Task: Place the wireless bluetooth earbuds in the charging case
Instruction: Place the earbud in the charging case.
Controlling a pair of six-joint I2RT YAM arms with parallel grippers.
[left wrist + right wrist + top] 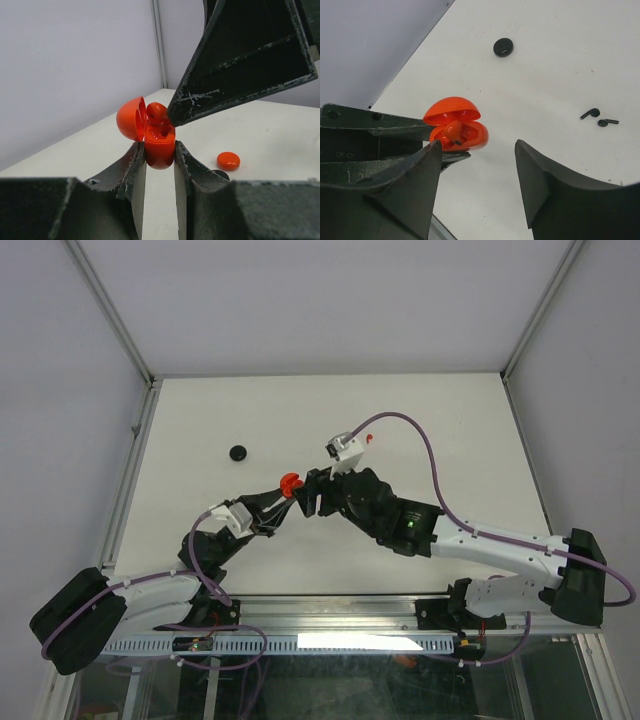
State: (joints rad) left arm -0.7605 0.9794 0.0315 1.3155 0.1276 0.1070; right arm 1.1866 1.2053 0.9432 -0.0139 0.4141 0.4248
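Left wrist shows charging case (160,149) pinched inside left gripper (159,159).

Red case (160,150) open, red bud (156,112) inside

The top camera looks steeply down from high above the near edge, taking in the whole table (450,420). The 2 wrist cameras look closely along the left gripper (159,150) and right gripper (479,145), facing each other. All 3 views share the red case (290,482).

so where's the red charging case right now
Top view, near the middle of the table: the red charging case is gripped lid-open in the left claw, with the open right claw just to its right.
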